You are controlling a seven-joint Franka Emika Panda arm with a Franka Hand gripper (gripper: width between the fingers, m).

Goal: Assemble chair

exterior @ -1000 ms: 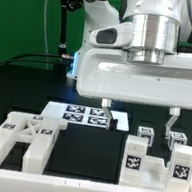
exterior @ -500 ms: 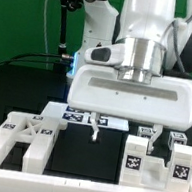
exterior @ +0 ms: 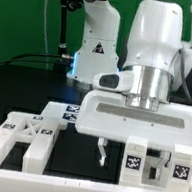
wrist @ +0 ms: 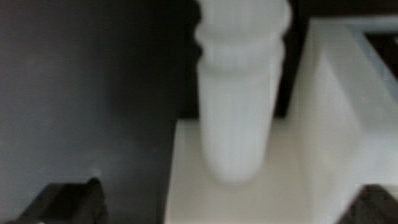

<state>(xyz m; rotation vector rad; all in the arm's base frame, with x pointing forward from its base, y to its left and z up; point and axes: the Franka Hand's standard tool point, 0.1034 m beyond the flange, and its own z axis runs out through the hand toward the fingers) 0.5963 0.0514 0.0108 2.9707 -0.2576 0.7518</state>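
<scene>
The chair lies in loose glossy white parts with square tags. In the exterior view, a ladder-like frame [exterior: 21, 137] sits at the front left and blocky pieces [exterior: 133, 163] [exterior: 181, 169] stand at the front right. My gripper [exterior: 133, 156] hangs open low over the right-hand pieces, one finger [exterior: 101, 151] in the gap to the near block's left. The wrist view shows a rounded white post [wrist: 240, 90] lying on a flat white panel [wrist: 267, 175] beside a raised white wall [wrist: 347, 100]. The dark fingertips [wrist: 71, 203] stand wide on either side of it, and the gripper [wrist: 228, 205] holds nothing.
The marker board [exterior: 69, 113] lies on the black table behind the frame, partly hidden by my hand. The white robot base [exterior: 93, 43] and a black camera stand [exterior: 64, 23] rise at the back. A white strip [exterior: 78, 189] runs along the front edge.
My gripper has come down lower over the right-hand blocks. Its jaws stayed open.
</scene>
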